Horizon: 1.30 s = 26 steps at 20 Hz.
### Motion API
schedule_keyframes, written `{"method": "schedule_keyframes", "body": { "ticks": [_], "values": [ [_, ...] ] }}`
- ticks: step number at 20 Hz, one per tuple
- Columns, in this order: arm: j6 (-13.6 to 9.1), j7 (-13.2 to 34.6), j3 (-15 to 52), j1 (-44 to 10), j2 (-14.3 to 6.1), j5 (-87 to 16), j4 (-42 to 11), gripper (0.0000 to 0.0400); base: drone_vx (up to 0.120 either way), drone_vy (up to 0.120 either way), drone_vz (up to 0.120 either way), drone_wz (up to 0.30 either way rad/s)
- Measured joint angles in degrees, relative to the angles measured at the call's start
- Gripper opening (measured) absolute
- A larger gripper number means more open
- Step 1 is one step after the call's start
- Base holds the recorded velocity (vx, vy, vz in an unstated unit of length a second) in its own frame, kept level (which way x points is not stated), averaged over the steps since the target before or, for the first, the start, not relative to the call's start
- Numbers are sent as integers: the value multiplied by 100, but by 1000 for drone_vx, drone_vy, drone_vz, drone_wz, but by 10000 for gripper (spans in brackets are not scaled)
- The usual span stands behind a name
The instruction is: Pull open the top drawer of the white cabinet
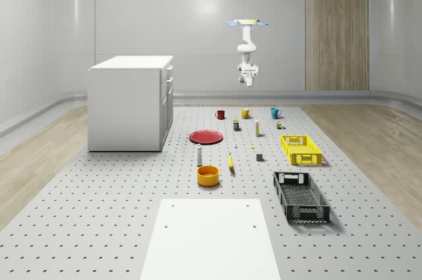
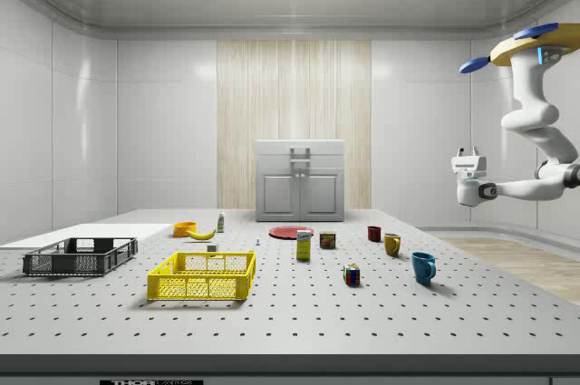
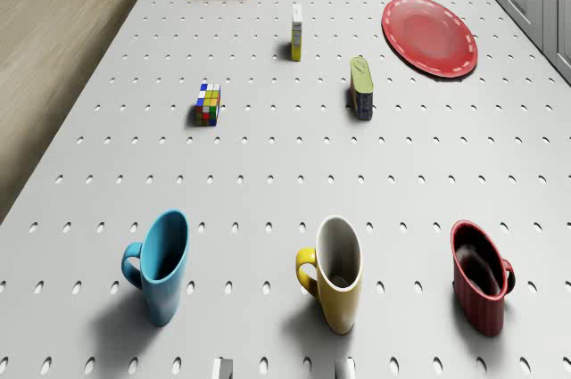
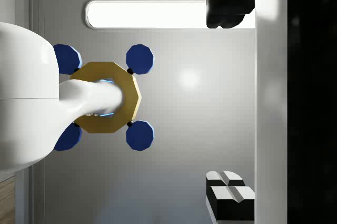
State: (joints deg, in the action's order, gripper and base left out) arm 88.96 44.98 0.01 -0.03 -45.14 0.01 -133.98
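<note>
White cabinet (image 1: 130, 102) stands at the left of the whole-scene view, its drawers closed. The drone (image 1: 248, 24) hovers high near the upper centre, well apart from it, over the table's (image 1: 99, 214) far edge beyond the mugs (image 1: 246, 113). The gripper (image 1: 249, 82) hangs below, fingers (image 4: 229, 193) wide apart, holding nothing.

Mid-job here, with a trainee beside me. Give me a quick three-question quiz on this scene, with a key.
1. True or false: the cabinet already has its top drawer pulled open.
2. The drone hovers near: A the end of the table where the mugs stand; B the cabinet; C the table's opposite end.
3. Fill in: the gripper, up in the air and holding nothing, is ___.
Key: 1 false; 2 A; 3 open.
</note>
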Motion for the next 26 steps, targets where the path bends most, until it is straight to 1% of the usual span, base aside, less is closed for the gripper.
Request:
{"method": "schedule_keyframes", "body": {
  "ticks": [2, 4, 9, 13, 18, 19, 21, 23, 26],
  "values": [
    [-210, -4, 3, -6, 20, 2, 239, 350, 0, 0, 0, 0],
    [-395, -7, 6, -11, 72, 4, 485, 332, 0, 0, 0, 0],
    [-773, -11, 12, -21, 269, 8, 1083, 313, 0, 0, 0, 0],
    [-964, -13, 15, -27, 396, 10, 1419, 308, 0, 0, 0, 0],
    [-1070, -19, -20, -25, 472, 77, 1621, 306, 0, 0, 0, 0],
    [-1087, -89, -354, 35, 482, 619, 1623, 307, 0, 0, 0, 0],
    [-1115, -311, -1231, 217, 478, 1970, 1436, 311, 0, 0, 0, 0],
    [-1130, -500, -1974, 420, 448, 3113, 1105, 312, 20, -60, 0, 0],
    [-1123, -711, -2770, 718, 373, 4336, 586, 311, 120, -120, 27, 0]
  ]
}}
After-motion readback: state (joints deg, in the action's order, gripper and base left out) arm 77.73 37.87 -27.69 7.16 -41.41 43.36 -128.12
